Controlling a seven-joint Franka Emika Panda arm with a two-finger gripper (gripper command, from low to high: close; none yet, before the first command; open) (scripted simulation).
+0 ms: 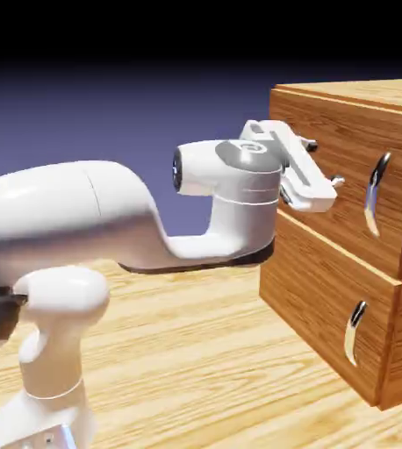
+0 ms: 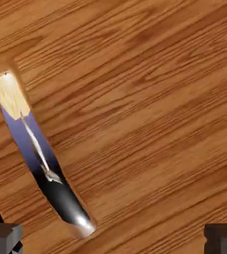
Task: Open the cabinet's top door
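The cabinet [image 1: 349, 237] stands on the tabletop [image 1: 196, 351], its top door [image 1: 345, 175] shut flush. The end effector [image 1: 323, 167] hovers before that door with jaws spread wide and empty, short of the handle [image 1: 376, 195], which sits nearer the door's far edge. In the hand view the handle [image 2: 41, 154] lies off to the left of the fingertips [image 2: 4, 238], slanted. To do this well, I judge the hand should slide over until the bar sits between the jaws, square to it, then close and pull.

A light wood-grain table [image 1: 187, 351] spans the floor, backed by a plain blue-violet backdrop [image 1: 108, 114], seemingly featureless.
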